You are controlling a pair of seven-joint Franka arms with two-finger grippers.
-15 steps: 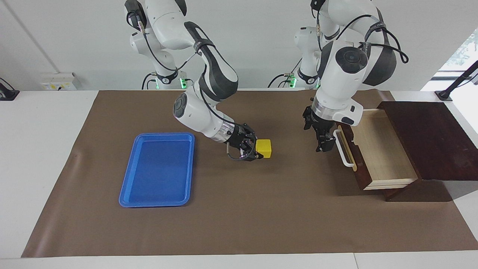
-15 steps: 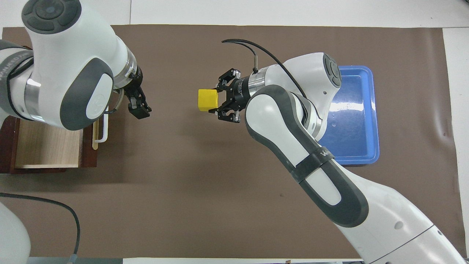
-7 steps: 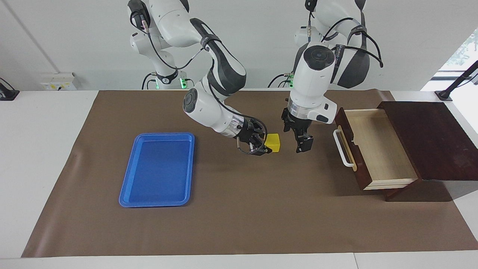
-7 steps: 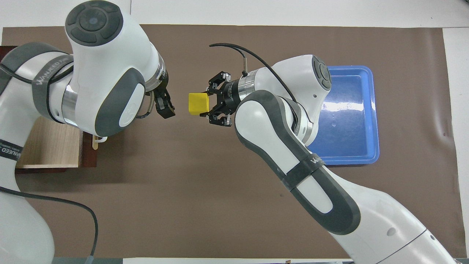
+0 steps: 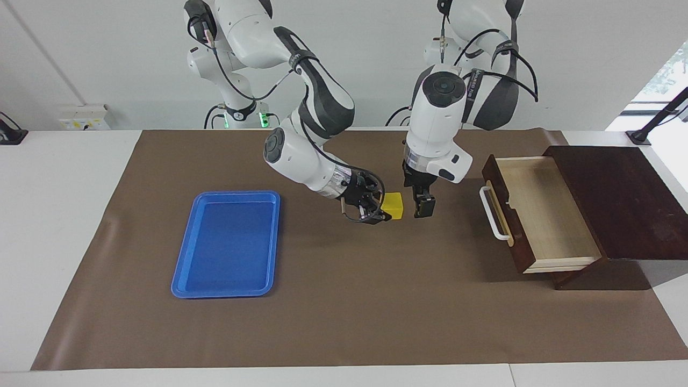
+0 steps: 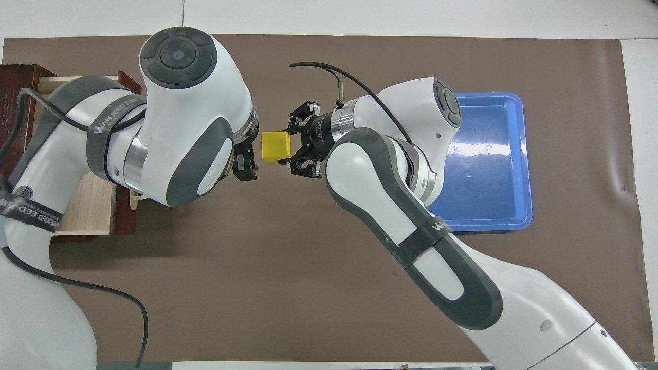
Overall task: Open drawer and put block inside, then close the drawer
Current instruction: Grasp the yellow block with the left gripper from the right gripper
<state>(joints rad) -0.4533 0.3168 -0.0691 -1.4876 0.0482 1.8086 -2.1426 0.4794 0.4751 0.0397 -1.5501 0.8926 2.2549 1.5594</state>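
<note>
The yellow block point(image 5: 394, 205) is held in my right gripper point(image 5: 385, 209), which is shut on it and keeps it high over the middle of the brown mat. It also shows in the overhead view point(image 6: 276, 145) with the right gripper point(image 6: 292, 147). My left gripper point(image 5: 423, 206) hangs close beside the block on the drawer's side, with a small gap between them; it also shows in the overhead view point(image 6: 245, 167). The drawer point(image 5: 543, 215) stands pulled out of its dark wood box point(image 5: 623, 199) at the left arm's end. Its pale interior is empty and its white handle point(image 5: 493, 213) is free.
A flat blue tray point(image 5: 226, 244) lies on the brown mat point(image 5: 349, 312) toward the right arm's end, with nothing in it. In the overhead view the left arm covers most of the drawer point(image 6: 90, 210).
My left gripper has moved away from the drawer handle and come up beside the block. My right gripper has carried the block a little toward the drawer's end.
</note>
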